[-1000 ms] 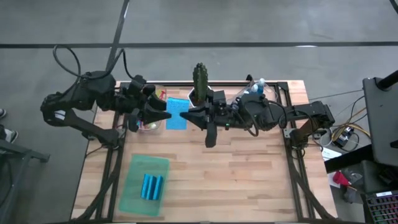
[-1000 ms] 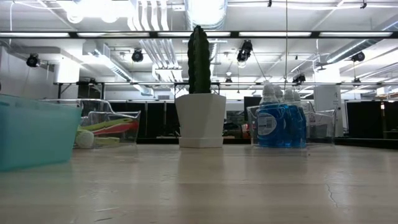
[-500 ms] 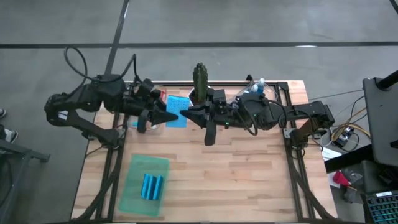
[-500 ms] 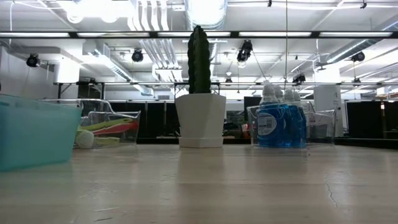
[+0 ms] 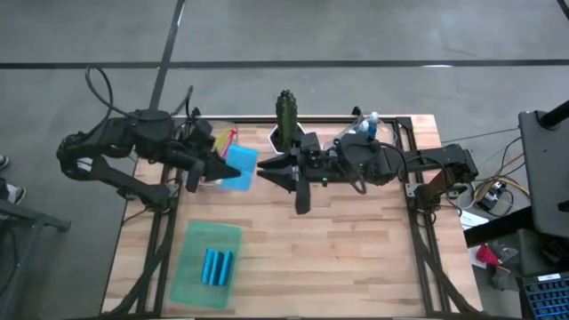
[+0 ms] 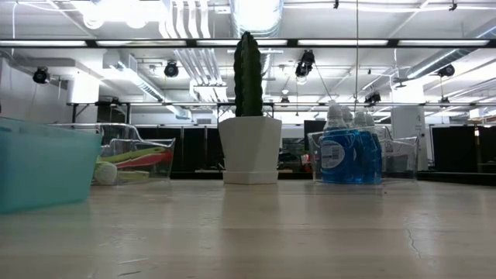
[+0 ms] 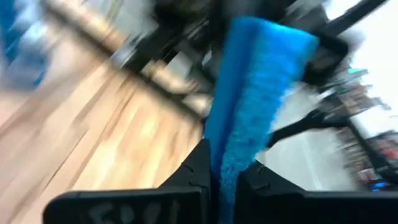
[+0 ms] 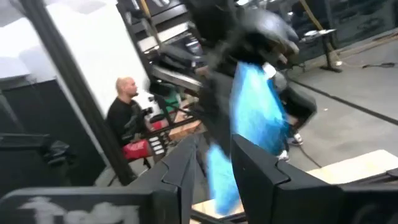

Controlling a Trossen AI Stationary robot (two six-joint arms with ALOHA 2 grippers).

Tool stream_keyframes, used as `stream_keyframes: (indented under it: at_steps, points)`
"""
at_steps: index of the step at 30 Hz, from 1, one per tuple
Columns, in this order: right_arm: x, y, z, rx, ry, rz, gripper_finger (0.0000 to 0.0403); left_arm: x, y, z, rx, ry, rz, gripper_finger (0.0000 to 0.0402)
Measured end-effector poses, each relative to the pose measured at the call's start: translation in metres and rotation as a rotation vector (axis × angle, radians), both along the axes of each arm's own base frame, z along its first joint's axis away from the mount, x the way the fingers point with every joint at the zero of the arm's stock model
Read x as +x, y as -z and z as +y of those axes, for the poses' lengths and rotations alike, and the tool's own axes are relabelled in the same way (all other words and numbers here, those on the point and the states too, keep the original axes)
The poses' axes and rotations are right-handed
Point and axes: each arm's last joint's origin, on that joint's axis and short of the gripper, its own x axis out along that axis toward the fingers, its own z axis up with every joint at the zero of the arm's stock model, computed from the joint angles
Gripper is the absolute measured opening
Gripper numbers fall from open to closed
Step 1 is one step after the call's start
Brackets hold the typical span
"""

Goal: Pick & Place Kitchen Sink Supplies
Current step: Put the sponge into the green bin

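Over the table's far left, a flat blue sponge hangs in the air between my two grippers. My left gripper is shut on its left end. My right gripper reaches in level from the right and stands open, the sponge's other end just ahead of its fingertips. Two more blue sponges lie in the green tray near the front left. Neither gripper shows in the low view. My left gripper pinches the sponge's end between its two fingers, one finger on each flat face. It comes at the sponge from the table's left, and the sponge sticks out ahead of the fingers, lifted clear of the table. My right gripper may or may not touch the sponge's lower end; I cannot tell.
A cactus in a white pot stands at the far edge, just behind my right gripper. A clear bin of blue bottles is at the far right, and a clear bin with brushes at the far left. A person sits beyond the table.
My left gripper has gone right to the sponge, shut on it, then drawn back a little toward the table's left and near edges. The sponge has shifted left and nearer with it and has tipped. My right arm has stayed almost where it was.
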Motion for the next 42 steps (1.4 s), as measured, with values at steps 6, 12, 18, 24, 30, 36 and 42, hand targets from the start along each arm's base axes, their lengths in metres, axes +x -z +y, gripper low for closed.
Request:
stream_keyframes:
  at_steps: [6,12,18,24,30,36,42]
  points:
    - [-0.014,-0.008,-0.001,-0.016,-0.022,0.030,0.0109,-0.025,0.024,-0.003,-0.122,-0.059,0.319,0.0017]
    - [-0.024,-0.006,-0.009,-0.055,0.009,0.122,0.0100,-0.046,0.047,-0.015,-0.216,-0.184,0.649,0.0014]
    - [-0.036,-0.010,-0.019,-0.095,0.034,0.173,0.0083,-0.049,0.065,-0.033,-0.273,-0.335,0.804,0.0014]
    - [-0.046,-0.013,-0.021,-0.176,0.031,0.195,0.0068,-0.039,0.092,-0.060,-0.293,-0.418,0.907,0.0015]
    - [-0.055,-0.016,-0.022,-0.226,0.030,0.209,0.0059,-0.034,0.130,-0.093,-0.282,-0.467,1.091,0.0015]
    - [-0.059,-0.020,-0.023,-0.266,0.034,0.193,0.0057,-0.031,0.170,-0.125,-0.324,-0.473,1.231,0.0016]
    - [-0.060,-0.020,-0.023,-0.273,0.034,0.192,0.0059,-0.029,0.207,-0.147,-0.346,-0.486,1.238,0.0016]
